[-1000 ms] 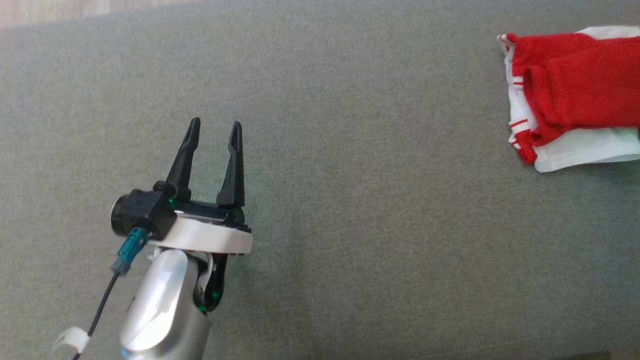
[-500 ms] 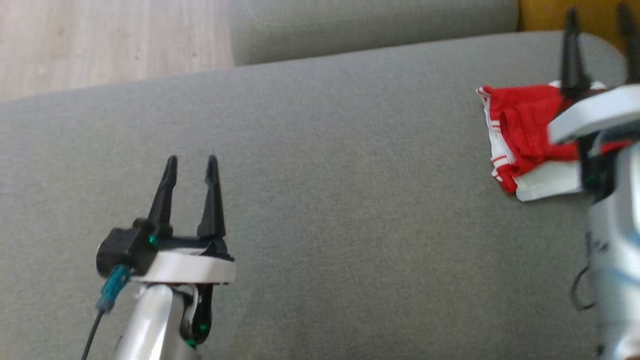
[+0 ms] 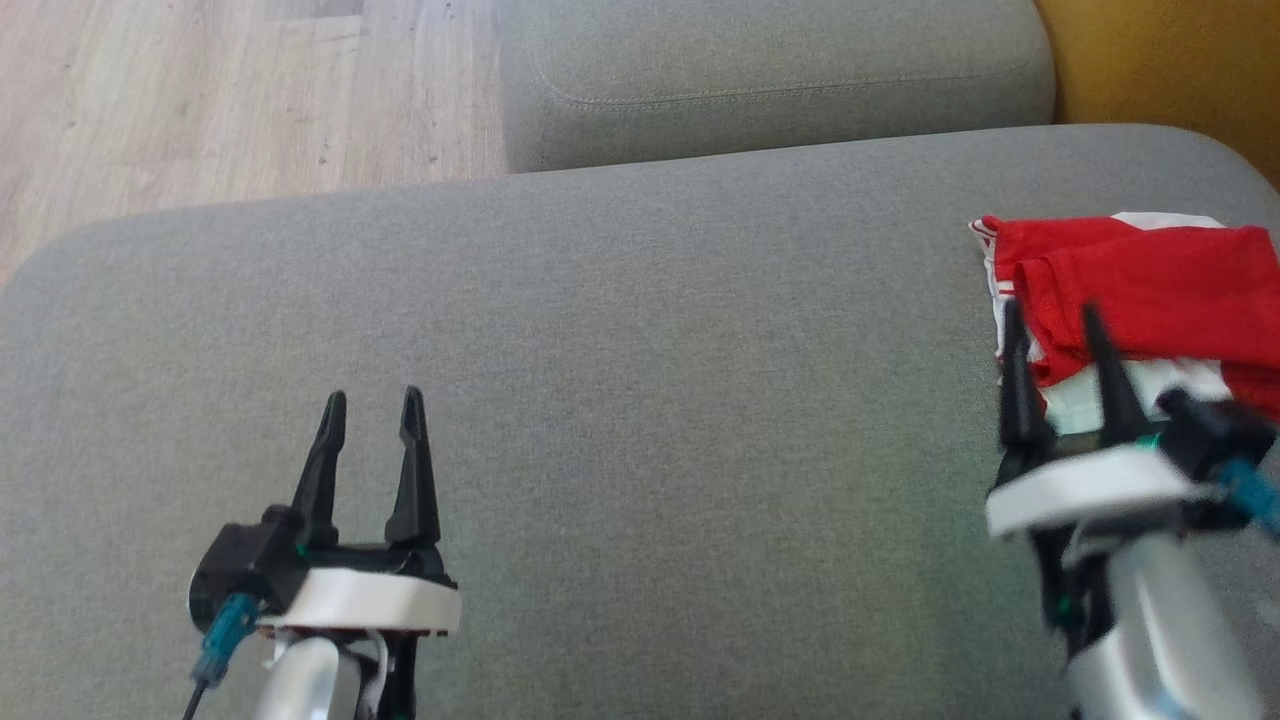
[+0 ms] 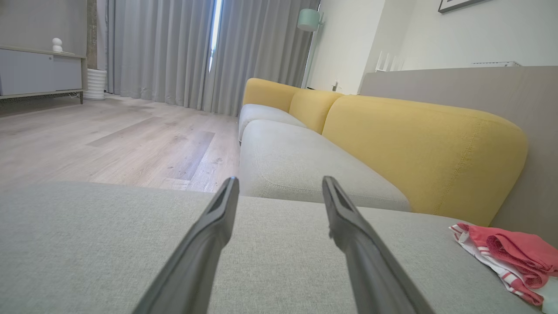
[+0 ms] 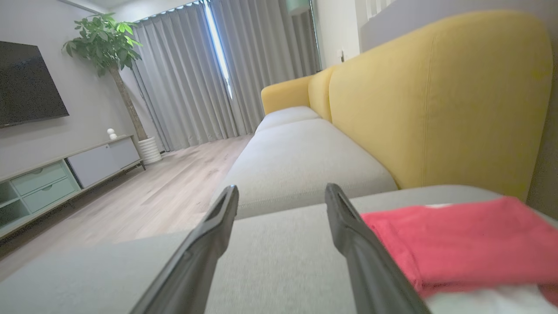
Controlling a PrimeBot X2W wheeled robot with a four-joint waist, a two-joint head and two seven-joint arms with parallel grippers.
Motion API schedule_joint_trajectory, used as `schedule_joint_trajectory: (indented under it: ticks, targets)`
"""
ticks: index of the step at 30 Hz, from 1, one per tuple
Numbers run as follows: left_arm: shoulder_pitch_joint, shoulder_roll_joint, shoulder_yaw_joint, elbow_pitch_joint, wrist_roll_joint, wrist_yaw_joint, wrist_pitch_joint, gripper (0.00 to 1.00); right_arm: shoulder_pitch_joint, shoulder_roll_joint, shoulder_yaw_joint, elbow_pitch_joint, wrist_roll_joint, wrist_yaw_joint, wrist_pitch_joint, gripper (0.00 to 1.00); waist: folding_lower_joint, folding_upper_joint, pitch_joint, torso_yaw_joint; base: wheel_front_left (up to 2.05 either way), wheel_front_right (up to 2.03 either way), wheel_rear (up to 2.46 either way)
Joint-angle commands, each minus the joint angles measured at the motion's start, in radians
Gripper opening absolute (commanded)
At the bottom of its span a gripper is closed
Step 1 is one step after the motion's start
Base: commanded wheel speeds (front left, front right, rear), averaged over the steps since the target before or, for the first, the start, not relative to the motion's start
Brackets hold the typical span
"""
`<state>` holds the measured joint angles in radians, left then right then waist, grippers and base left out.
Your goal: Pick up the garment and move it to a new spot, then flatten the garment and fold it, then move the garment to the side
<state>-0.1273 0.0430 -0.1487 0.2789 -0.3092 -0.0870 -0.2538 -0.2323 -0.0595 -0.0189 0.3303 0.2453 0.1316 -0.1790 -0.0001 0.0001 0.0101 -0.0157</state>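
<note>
The garment [image 3: 1150, 285] is a folded red and white piece lying at the right end of the grey sofa cushion [image 3: 640, 380]. It also shows as the garment [image 4: 510, 257] at the lower right of the left wrist view and as the garment [image 5: 462, 244] beside the right finger in the right wrist view. My right gripper [image 3: 1052, 322] stands open just in front of the garment's near left corner, holding nothing. Far to the left, my left gripper [image 3: 373, 400] is open over bare cushion with nothing between its fingers.
A second grey seat cushion [image 3: 770, 80] lies beyond the one I work on. The yellow backrest [image 3: 1170, 70] rises at the right. Wooden floor [image 3: 200, 100] lies past the cushion's far left edge. A media cabinet [image 5: 56, 179] and a potted plant [image 5: 109, 48] stand across the room.
The head camera has tilted up, bringing floor and the second cushion into view. My right arm has come in at the lower right, in front of the garment. The left gripper stays open.
</note>
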Motion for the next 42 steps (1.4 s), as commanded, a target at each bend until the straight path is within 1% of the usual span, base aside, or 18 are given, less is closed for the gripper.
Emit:
schedule_joint_trajectory:
  ticks: [1,5,9,31,42]
  targets:
    - [-0.025,0.007,0.039,-0.031,-0.003,0.002,-0.008,1.00,-0.022,0.009,0.031,-0.027,0.010,-0.001,-0.015,1.00,0.0001,-0.0001,-0.001,-0.001,0.00,0.00,0.00]
    - [-0.002,0.007,0.044,-0.039,-0.010,0.000,-0.008,1.00,0.050,0.009,0.065,0.008,0.027,-0.001,-0.053,1.00,0.0001,-0.0001,-0.003,-0.002,0.00,0.00,0.00]
    - [0.013,0.007,0.045,-0.052,-0.021,-0.003,-0.008,1.00,0.076,0.009,0.076,0.024,0.034,-0.001,-0.072,1.00,0.0001,-0.0001,-0.003,-0.005,0.00,0.00,0.00]
    - [0.019,0.007,0.059,-0.050,-0.084,-0.014,-0.008,1.00,0.052,0.009,0.086,0.030,0.035,-0.001,-0.083,1.00,0.0001,-0.0001,-0.004,-0.011,0.00,0.00,0.00]
    - [0.019,0.007,0.062,-0.041,-0.097,-0.006,-0.008,1.00,0.054,0.009,0.087,0.028,0.039,-0.001,-0.083,1.00,0.0001,-0.0001,-0.003,-0.010,0.00,0.00,0.00]
